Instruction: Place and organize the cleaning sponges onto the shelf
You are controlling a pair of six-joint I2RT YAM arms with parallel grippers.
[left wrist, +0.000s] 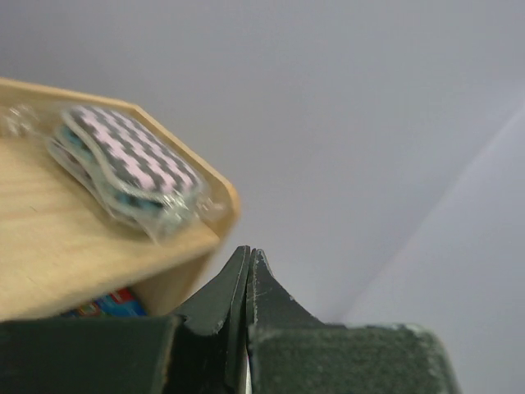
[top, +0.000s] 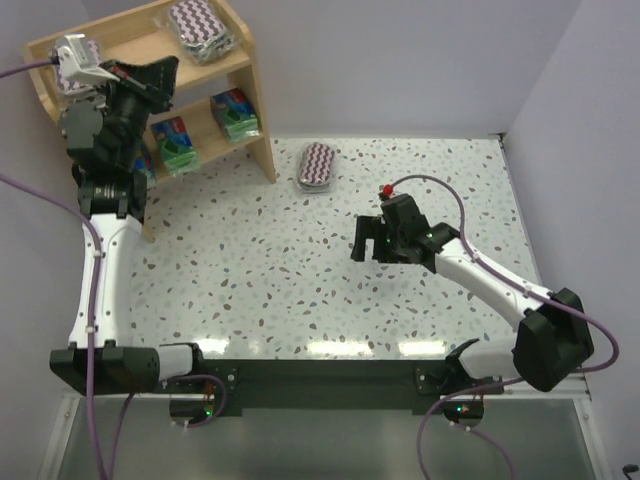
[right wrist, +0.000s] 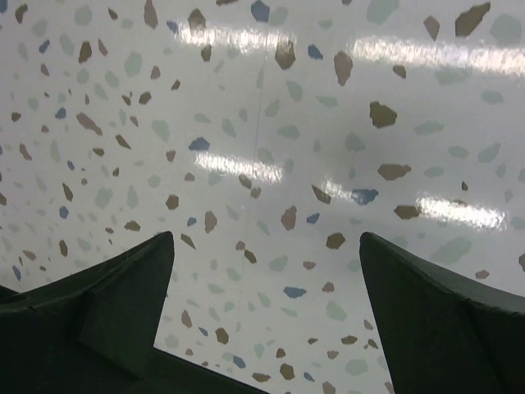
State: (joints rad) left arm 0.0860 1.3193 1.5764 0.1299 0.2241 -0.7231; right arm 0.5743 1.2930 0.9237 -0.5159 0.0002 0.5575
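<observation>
The wooden shelf (top: 255, 110) stands at the table's far left. One zigzag sponge pack (top: 200, 28) lies on its top board, and it also shows in the left wrist view (left wrist: 123, 164). A second zigzag pack (top: 70, 75) shows at the board's left end, partly hidden by my left arm. A third zigzag pack (top: 318, 165) lies on the table right of the shelf. Green-blue packs (top: 235, 112) (top: 178, 143) sit on the lower tier; a third is mostly hidden behind my left arm. My left gripper (top: 168, 70) (left wrist: 248, 253) is shut and empty in front of the top board. My right gripper (top: 362, 240) (right wrist: 267, 246) is open and empty over the table's middle.
The speckled table (top: 300, 290) is bounded by grey walls at the back and right. My left arm (top: 100, 250) rises along the table's left side in front of the shelf. A cable (top: 440, 190) loops above the right arm.
</observation>
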